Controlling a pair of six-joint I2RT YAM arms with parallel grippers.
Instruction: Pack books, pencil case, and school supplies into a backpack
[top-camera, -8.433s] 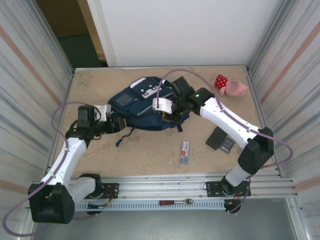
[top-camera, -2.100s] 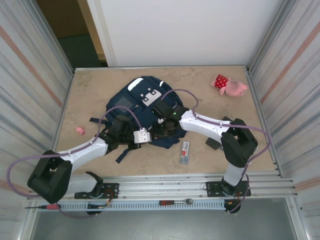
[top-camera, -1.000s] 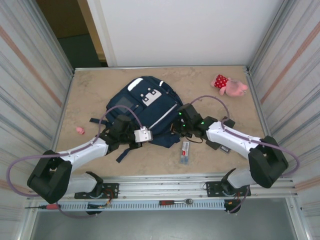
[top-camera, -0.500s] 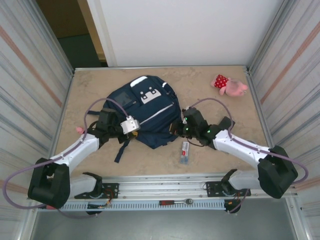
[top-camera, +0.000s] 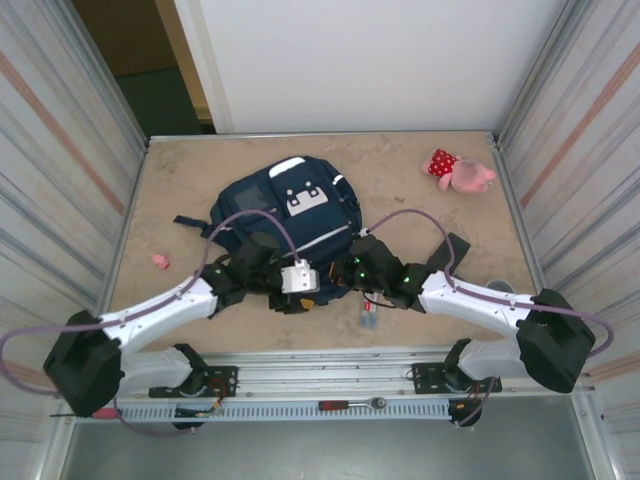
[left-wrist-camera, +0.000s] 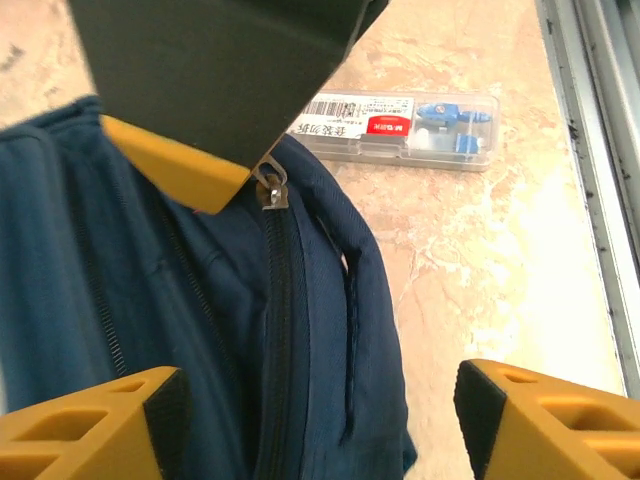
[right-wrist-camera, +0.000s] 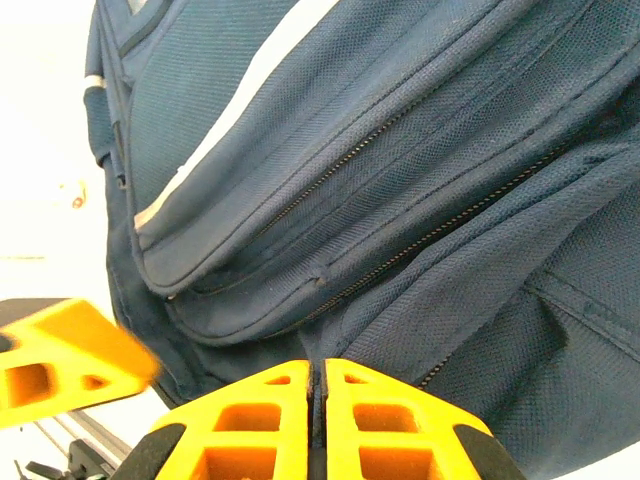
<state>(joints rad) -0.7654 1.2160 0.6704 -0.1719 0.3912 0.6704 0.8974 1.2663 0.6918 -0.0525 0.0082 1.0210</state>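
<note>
Overhead – backpack (top-camera: 290, 215), pink plush (top-camera: 462, 170); L wrist cam – zipper pull (left-wrist-camera: 270, 190), white pack (left-wrist-camera: 395, 130).

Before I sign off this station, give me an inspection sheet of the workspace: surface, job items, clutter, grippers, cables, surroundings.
Surface: tan marbled table.
Job's things: navy backpack lying flat; clear supplies pack beside it.
Clutter: pink plush toy; small pink bit.
Grippers: left gripper open over the backpack; right gripper shut beside the zipper pull.
Cables: purple cables, the left one looping over the backpack.
Surroundings: corrugated metal walls; ratchet on the front rail.
</note>
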